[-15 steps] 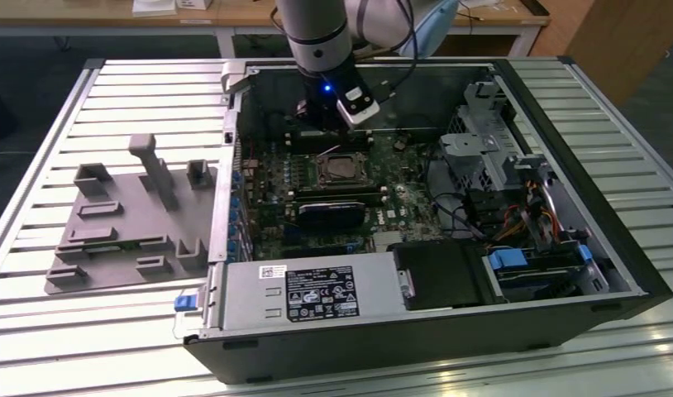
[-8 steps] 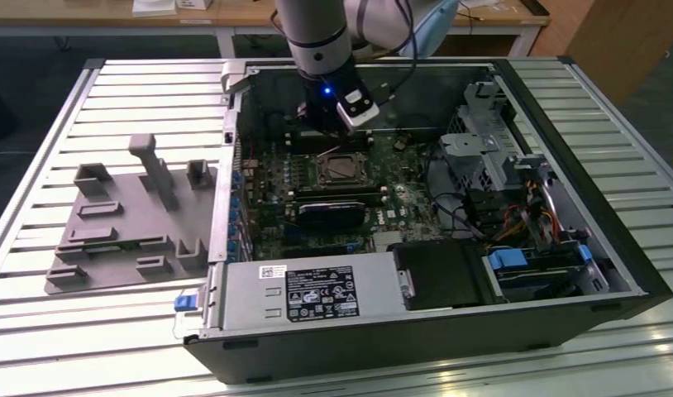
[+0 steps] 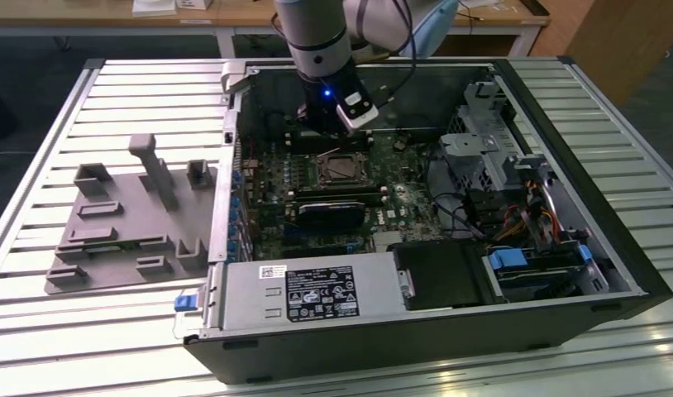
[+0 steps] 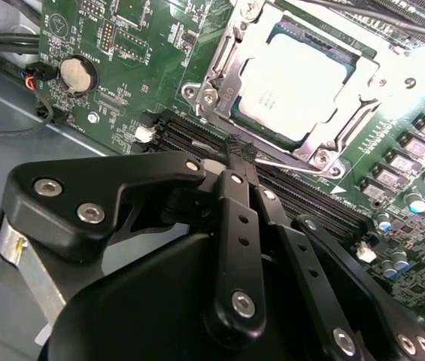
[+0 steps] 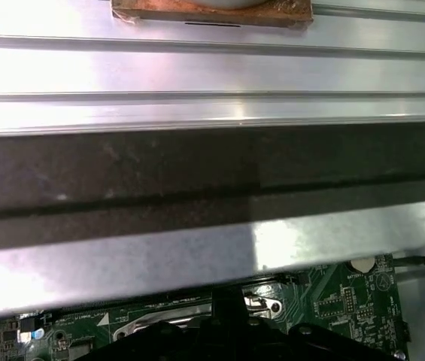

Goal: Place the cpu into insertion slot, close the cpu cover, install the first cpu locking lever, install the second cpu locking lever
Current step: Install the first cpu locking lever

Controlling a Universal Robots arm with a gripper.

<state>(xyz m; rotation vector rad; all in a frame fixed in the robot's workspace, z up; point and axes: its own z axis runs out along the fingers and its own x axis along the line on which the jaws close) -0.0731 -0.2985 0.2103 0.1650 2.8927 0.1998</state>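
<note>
The cpu (image 4: 291,83) lies under the closed cpu cover (image 4: 226,66). The claw (image 4: 236,150), pinched narrow, has its tips at a locking lever's (image 4: 291,164) end.

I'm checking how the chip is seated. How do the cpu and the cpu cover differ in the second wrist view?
The cpu is a solid, pale, matte square; the cpu cover is a shinier open frame with a large window. The cpu lies inside that window, while the cpu cover runs around its edges. Both are silvery metal and lie flat, square to each other.
</note>
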